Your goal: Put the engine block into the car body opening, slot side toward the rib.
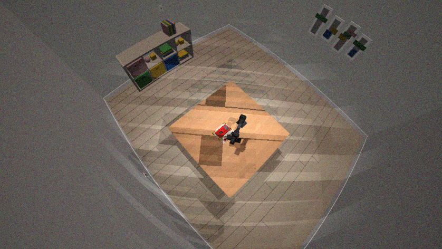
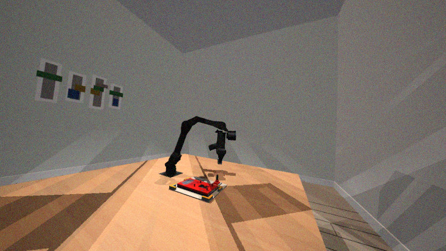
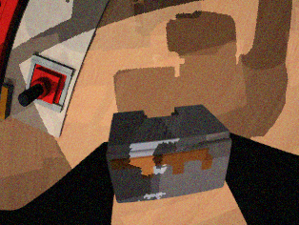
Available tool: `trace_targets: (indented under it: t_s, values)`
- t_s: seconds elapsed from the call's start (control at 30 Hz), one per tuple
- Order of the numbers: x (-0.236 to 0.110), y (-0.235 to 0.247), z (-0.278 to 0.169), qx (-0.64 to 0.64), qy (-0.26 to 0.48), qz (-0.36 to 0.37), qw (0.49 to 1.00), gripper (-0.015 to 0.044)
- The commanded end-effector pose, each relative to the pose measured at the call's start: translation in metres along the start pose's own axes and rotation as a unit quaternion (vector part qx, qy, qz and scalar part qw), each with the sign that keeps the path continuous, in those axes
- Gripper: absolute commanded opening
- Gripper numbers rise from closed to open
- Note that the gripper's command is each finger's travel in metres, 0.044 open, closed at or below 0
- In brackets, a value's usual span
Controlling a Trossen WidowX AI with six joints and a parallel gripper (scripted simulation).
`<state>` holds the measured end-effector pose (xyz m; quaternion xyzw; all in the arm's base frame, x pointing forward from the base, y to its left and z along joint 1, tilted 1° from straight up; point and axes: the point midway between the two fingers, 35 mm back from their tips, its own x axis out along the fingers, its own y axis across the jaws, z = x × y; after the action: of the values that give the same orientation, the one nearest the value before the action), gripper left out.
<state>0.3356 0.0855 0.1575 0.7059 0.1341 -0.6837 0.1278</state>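
Note:
My gripper (image 3: 164, 144) (image 2: 220, 160) (image 1: 231, 140) is shut on the engine block (image 3: 169, 158), a grey block with orange and light marks on its side and a notch in its top edge. It hangs in the air above the wooden table (image 2: 124, 215), to the right of the car body. The red car body (image 1: 222, 130) (image 2: 195, 185) (image 3: 12, 13) lies flat on a white base plate (image 2: 215, 193) (image 3: 60, 32). A small red square with a black peg (image 3: 46, 84) (image 2: 217, 178) stands on the plate's right corner. The opening in the car body is not clearly visible.
The arm's base (image 2: 171, 173) stands behind the plate. A shelf with coloured bins (image 1: 156, 55) stands far off on the floor. Pictures (image 2: 77, 85) hang on the wall. The table's right edge (image 2: 307, 199) drops to the floor.

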Motion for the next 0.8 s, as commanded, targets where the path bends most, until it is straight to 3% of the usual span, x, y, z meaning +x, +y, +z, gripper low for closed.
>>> trace_targets:
  t_s: [0.0, 0.37, 0.77]
  values:
    - [-0.004, 0.000, 0.001, 0.001, 0.016, 0.001, 1.000, 0.0000]
    - [-0.001, 0.000, 0.009, 0.003, 0.161, 0.000, 0.987, 0.0000]
    - [0.006, 0.000, 0.022, 0.001, 0.347, 0.001, 0.938, 0.0000]
